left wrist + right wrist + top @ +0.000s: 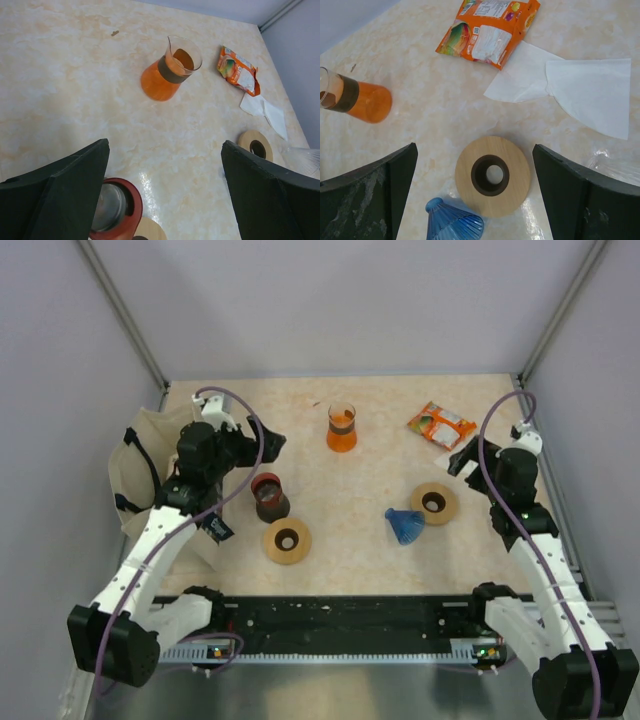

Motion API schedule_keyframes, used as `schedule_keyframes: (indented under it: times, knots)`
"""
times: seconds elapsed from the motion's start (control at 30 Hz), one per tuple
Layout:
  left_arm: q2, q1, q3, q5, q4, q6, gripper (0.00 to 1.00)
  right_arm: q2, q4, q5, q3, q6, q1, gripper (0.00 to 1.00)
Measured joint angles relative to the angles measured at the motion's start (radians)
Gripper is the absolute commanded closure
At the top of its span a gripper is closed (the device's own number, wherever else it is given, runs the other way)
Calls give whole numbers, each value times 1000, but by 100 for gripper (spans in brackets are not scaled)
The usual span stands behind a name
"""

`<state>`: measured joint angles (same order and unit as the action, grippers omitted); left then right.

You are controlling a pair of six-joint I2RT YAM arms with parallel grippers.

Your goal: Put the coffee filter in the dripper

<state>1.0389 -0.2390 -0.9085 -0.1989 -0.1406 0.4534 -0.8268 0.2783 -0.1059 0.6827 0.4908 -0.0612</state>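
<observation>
**Both grippers open, filter not yet picked up**

Top view: the left gripper [266, 444] hangs left of centre, above a red-rimmed glass vessel [269, 496]. The right gripper [461, 461] hovers at the right, just below the snack packet [440, 424]. The blue dripper [405, 525] lies lower right of centre, just beside a wooden ring [434, 503]. A 2nd wooden ring [287, 540] sits lower left of centre, and the orange carafe [341, 428] stands at upper centre.

Left wrist view: this gripper's jaws are spread wide with nothing between them. The white coffee filters [262, 107] show at the right edge, just below the packet and well apart from this arm, so it is probably only standing by.

Right wrist view: these jaws are also wide apart and empty, framing the ring. 2 filters lie flat at upper right, one tucked under the packet's corner. The dripper, at the bottom edge, appears tipped on its side. This arm looks placed for the pick, being nearest the paper.
</observation>
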Motion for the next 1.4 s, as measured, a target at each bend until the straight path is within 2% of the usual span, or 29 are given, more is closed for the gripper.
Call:
schedule_keyframes:
  times: [0.27, 0.53, 0.9, 0.97, 1.13, 1.23, 1.4]
  knots:
    - [0, -13, 51, -14, 103, -15, 1, 5, -10, -32, -42, -11, 0, 1]
    - [-3, -13, 127, -33, 161, -14, 1, -98, 35, -76, -81, 48, 0, 2]
    - [-50, -13, 184, -48, 188, -11, 1, -352, -43, 34, -135, 151, 0, 21]
    - [-68, -13, 191, -47, 186, -12, 1, -380, -75, 53, -146, 166, 0, 22]
    - [-96, -13, 196, -47, 187, -14, 1, -400, -106, 54, -166, 186, 0, 25]
    - [-99, -13, 198, -47, 186, -14, 1, -400, -123, 46, -177, 193, 0, 34]
    - [-99, -13, 199, -45, 185, -14, 1, -404, -131, 43, -183, 193, 0, 40]
